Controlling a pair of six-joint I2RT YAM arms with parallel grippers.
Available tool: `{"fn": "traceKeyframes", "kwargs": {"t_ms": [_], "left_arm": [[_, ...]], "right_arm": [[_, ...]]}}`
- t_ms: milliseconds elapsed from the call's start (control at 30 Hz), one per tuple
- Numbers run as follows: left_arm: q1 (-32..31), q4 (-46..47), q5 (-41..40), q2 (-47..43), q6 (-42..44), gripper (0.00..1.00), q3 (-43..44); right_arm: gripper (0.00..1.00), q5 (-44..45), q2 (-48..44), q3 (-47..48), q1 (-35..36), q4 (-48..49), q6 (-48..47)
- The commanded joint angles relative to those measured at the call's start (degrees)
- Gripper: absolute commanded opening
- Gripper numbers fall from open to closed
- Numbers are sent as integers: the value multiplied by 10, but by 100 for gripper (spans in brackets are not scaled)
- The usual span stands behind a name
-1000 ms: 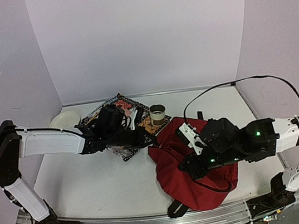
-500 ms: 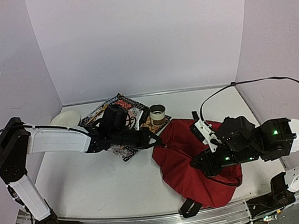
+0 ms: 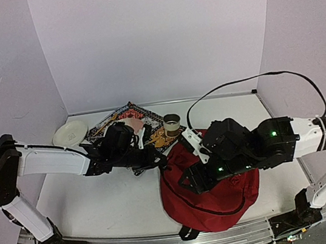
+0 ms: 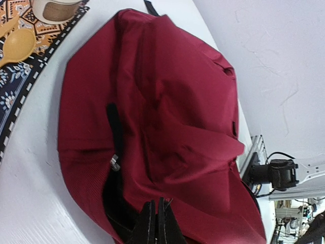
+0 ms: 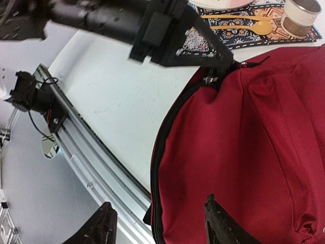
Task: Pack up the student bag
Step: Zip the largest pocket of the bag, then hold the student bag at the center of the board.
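Observation:
The student bag (image 3: 223,199), dark red with black zipper trim, lies slumped at the front right of the table. Its left edge is pinched by my left gripper (image 3: 163,158), whose jaws are pressed together on the fabric (image 4: 155,216) beside the zipper pull (image 4: 115,162). In the right wrist view that left gripper (image 5: 226,58) meets the bag (image 5: 254,142) at its raised upper edge. Hovering over the bag's near-left rim, my right gripper (image 5: 161,223) is open with nothing between its fingers. The bag (image 4: 172,101) fills the left wrist view.
A patterned placemat (image 3: 119,117) lies behind the left arm, with a small tin cup (image 3: 172,122) and a wooden spoon (image 5: 238,28) on it. A white plate (image 3: 70,133) sits at the back left. The metal rail (image 5: 91,157) runs along the near edge.
My right gripper has opened and let go of the bag, and that arm has swung left over it. The bag has shifted left. The left gripper stays shut on the edge.

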Motion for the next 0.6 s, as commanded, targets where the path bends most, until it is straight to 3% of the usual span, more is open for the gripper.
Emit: {"fn": "traceKeyframes", "kwargs": {"t_ms": [0, 300, 567], "left_arm": [[-30, 28, -18, -57, -31, 0, -13], [-58, 38, -21, -102, -55, 0, -29], [-63, 76, -26, -131, -114, 0, -61]], "right_arm": [[59, 49, 52, 53, 0, -21, 23], [60, 95, 162, 127, 0, -17, 66], [61, 100, 208, 118, 1, 27, 121]]}}
